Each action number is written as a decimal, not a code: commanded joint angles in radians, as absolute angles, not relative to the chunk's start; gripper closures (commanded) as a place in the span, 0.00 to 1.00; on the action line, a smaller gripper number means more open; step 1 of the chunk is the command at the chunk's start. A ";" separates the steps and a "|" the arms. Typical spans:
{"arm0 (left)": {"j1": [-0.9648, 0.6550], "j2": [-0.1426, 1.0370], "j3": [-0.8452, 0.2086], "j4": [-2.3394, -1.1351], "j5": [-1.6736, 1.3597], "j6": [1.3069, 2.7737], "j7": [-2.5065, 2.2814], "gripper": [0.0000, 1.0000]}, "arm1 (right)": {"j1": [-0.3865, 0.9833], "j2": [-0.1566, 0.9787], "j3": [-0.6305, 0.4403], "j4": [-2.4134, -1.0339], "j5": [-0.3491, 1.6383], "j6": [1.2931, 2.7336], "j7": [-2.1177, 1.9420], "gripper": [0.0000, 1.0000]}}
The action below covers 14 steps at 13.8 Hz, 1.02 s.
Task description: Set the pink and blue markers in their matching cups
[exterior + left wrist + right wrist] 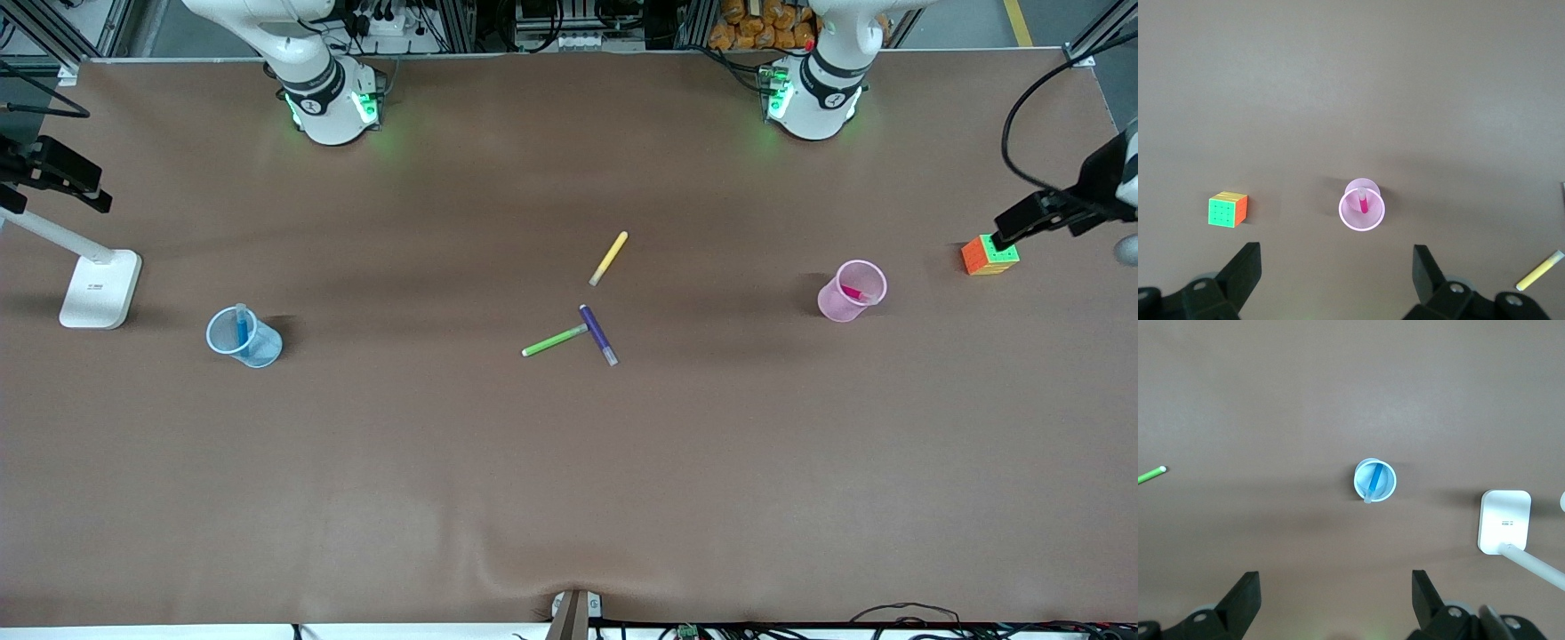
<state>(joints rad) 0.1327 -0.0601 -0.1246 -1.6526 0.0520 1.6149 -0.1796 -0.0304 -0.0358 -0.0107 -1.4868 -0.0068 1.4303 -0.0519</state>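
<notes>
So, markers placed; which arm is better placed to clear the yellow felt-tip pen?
Left, probably. The yellow felt-tip pen lies toward the left arm's end and shows in its wrist view; the open left gripper hangs over the pale pink plastic cup.

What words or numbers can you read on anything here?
Nothing can be read.
White lamp base: a small dark mark, too small to read.
Arm bases: a small dark symbol, not a word.
Cube, cups and markers: no writing shows.
</notes>
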 commanded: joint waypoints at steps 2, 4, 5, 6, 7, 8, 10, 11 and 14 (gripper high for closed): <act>0.138 -0.104 -0.133 -1.611 0.040 1.531 -0.131 0.00 | -0.038 -0.025 -0.006 -1.463 -0.018 1.413 -0.064 0.00; 0.138 -0.130 -0.143 -1.615 0.037 1.517 -0.124 0.00 | -0.040 -0.025 -0.008 -1.463 -0.018 1.411 -0.066 0.00; 0.138 -0.132 -0.155 -1.615 0.037 1.496 -0.126 0.00 | -0.041 -0.025 -0.006 -1.463 -0.015 1.413 -0.066 0.00; 0.140 -0.138 -0.164 -1.614 0.037 1.474 -0.127 0.00 | -0.041 -0.025 -0.006 -1.463 -0.014 1.413 -0.066 0.00; 0.141 -0.141 -0.164 -1.614 0.035 1.470 -0.124 0.00 | -0.041 -0.025 -0.006 -1.463 -0.012 1.413 -0.066 0.00; 0.144 -0.144 -0.163 -1.611 0.035 1.470 -0.123 0.00 | -0.041 -0.025 -0.006 -1.463 -0.012 1.413 -0.066 0.00; 0.146 -0.144 -0.156 -1.605 0.035 1.470 -0.083 0.00 | -0.041 -0.025 -0.008 -1.463 -0.012 1.413 -0.066 0.00; 0.146 -0.141 -0.153 -1.603 0.035 1.470 -0.039 0.00 | -0.041 -0.025 -0.008 -1.463 -0.012 1.413 -0.066 0.00; 0.147 -0.130 -0.152 -1.589 0.035 1.470 -0.014 0.00 | -0.041 -0.025 -0.008 -1.463 -0.012 1.413 -0.066 0.00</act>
